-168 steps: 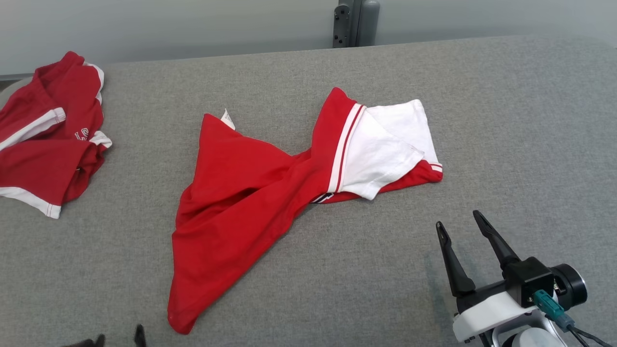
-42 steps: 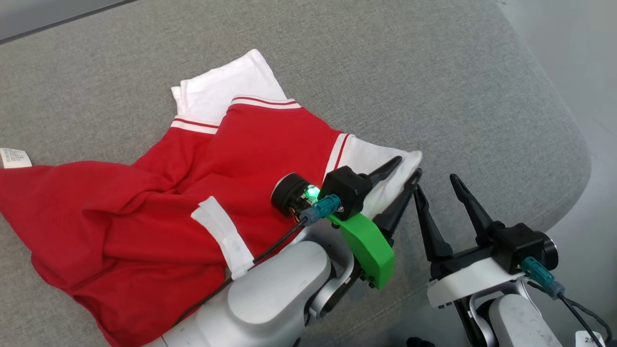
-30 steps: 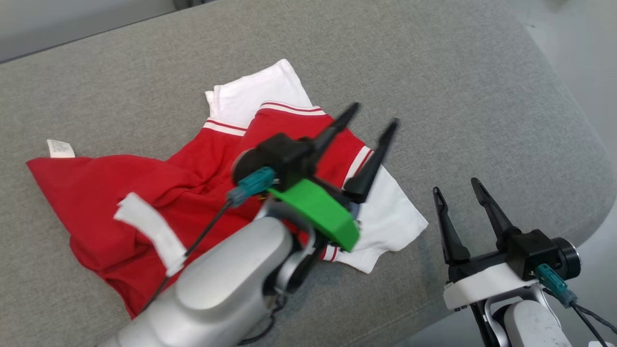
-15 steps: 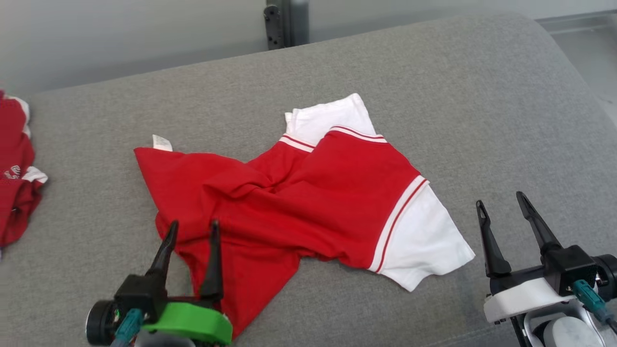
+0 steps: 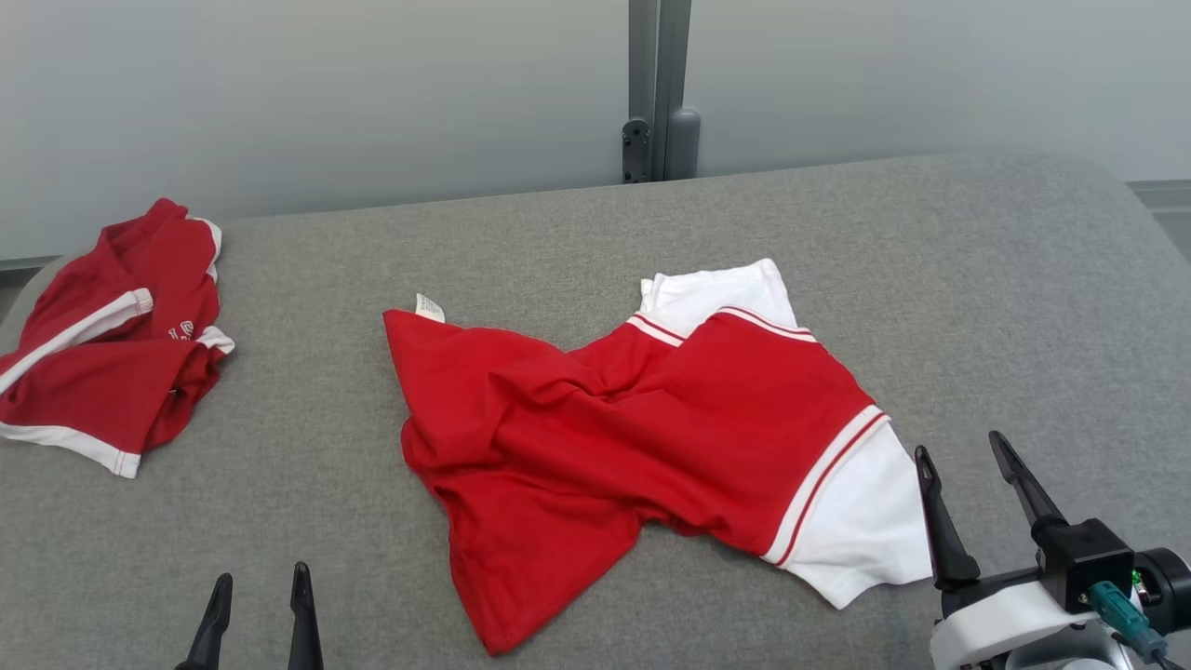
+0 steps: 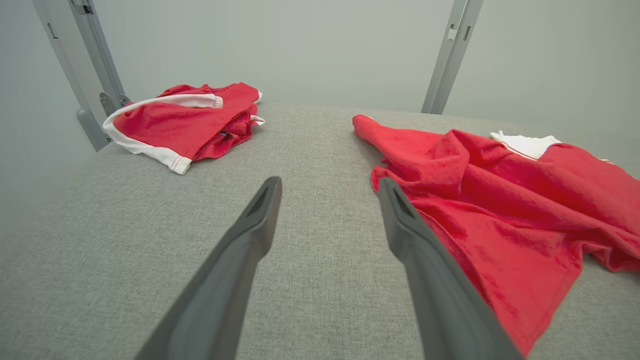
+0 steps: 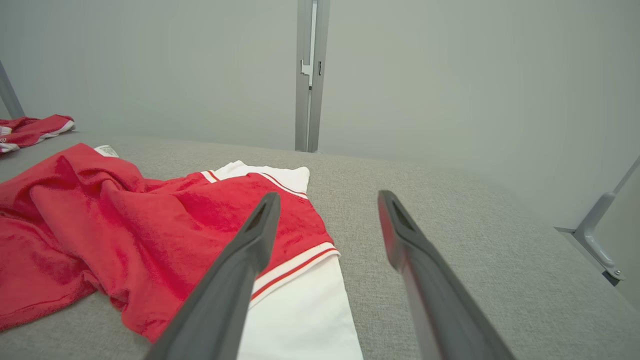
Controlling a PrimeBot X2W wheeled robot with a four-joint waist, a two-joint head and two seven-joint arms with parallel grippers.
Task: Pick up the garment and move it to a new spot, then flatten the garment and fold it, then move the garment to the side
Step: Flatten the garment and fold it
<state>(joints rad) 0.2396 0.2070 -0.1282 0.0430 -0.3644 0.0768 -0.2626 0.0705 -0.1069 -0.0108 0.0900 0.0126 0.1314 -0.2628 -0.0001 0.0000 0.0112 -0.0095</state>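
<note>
- Lying crumpled in the middle of the grey cloth-covered table (image 5: pixel 558 233) is the soft red shirt with white sleeves (image 5: pixel 651 419). It is twisted and bunched up in the middle, not flat.
- It looks thin, light and floppy. I think it will droop and fold on itself when lifted, and it will not break.
- The cloth lies flat on the table, so a pinch may catch only the top layer.
- A good place to grab is the near white sleeve (image 5: pixel 856 530), close to the right gripper (image 5: pixel 960 447). Another is the red bottom corner (image 5: pixel 502 637), on the side of the left gripper (image 5: pixel 261 573).
- The left gripper has its two dark fingers spread and holds nothing. It sits over bare table, with the red edge just beside it.
- The right gripper is spread too, with nothing in it. One finger is right by the white sleeve, but I cannot tell if it touches.
- There is lots of bare table between the shirt and the crumpled red and white clothes (image 5: pixel 102 344) far to the left, and more behind the shirt.
- The table's rounded right edge (image 5: pixel 1130 200) is on the sleeve side, so I would spread the shirt toward the middle and keep it away from the other clothes.
</note>
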